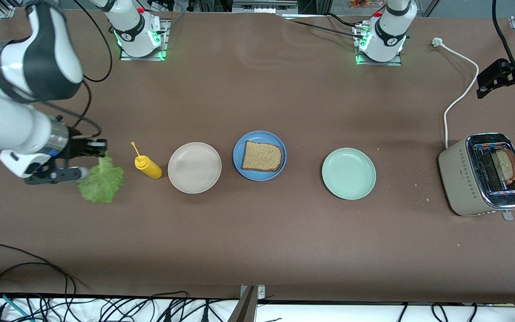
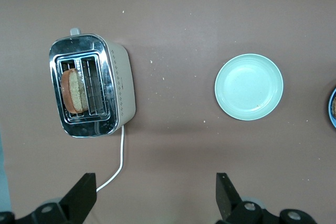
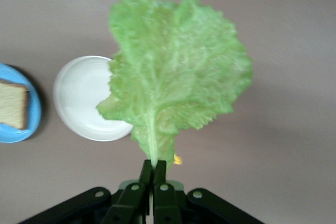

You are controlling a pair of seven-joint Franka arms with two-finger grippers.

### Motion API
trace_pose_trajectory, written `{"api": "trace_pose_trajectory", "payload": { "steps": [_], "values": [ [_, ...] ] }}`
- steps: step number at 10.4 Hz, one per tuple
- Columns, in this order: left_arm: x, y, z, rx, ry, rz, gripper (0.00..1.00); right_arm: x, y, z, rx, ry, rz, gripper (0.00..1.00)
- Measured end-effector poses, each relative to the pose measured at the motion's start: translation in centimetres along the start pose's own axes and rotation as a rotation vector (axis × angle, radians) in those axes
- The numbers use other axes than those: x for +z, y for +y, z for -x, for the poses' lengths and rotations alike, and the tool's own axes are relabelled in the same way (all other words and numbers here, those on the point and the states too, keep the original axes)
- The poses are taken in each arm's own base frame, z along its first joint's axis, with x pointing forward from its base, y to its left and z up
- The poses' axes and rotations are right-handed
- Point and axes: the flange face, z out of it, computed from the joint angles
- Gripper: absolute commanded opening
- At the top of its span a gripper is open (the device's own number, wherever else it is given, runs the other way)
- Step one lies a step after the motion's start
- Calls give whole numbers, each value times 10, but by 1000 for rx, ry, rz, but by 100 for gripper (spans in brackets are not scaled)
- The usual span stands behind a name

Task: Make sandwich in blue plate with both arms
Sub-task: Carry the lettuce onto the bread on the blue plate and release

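I see a brown counter [image 1: 257, 232] from above, with my two arms based along its top edge. My right end effector [image 1: 99, 154] hangs in the air near the right arm's end of the counter, its fingers pinched tight on the stem of a ruffled green lettuce leaf [image 1: 101, 181], which dangles below it. Just beside the leaf, toward the middle, lies a yellow squeeze bottle [image 1: 147, 164] on its side. Next along the row comes a beige plate [image 1: 194, 167], then the blue plate [image 1: 259, 155] at about the middle of the counter, with one brown bread slice [image 1: 262, 156] lying flat in it. A pale mint-green plate [image 1: 348, 173] follows, well apart from the blue one. At the left arm's end stands a beige toaster [image 1: 485, 174] with a bread slice in toaster [image 1: 507, 164] upright in one slot; its white cord [image 1: 458, 89] runs toward the top edge. My left end effector [image 2: 155, 198] waits in the air near the toaster, its fingers spread wide and holding nothing.
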Motion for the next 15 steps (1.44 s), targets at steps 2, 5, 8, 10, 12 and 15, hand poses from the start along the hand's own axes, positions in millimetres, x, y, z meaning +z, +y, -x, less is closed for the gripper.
{"api": "trace_pose_trajectory", "payload": {
  "steps": [2,5,8,10,12,15],
  "values": [
    [0,0,0,0,0,0,100,-11,-85,7,-120,25,-2,0],
    [0,0,0,0,-1,0,100,27,-186,7,-133,56,-8,0],
    [0,0,0,-1,-1,0,100,92,-291,12,-52,94,-29,0],
    [0,-1,0,-1,-2,0,100,140,-325,14,-47,75,-24,0],
    [0,-1,0,-1,-2,0,100,202,-346,16,-23,26,-5,0],
    [0,-1,0,-1,-2,0,100,258,-367,28,28,-86,-54,27]
  ]
}}
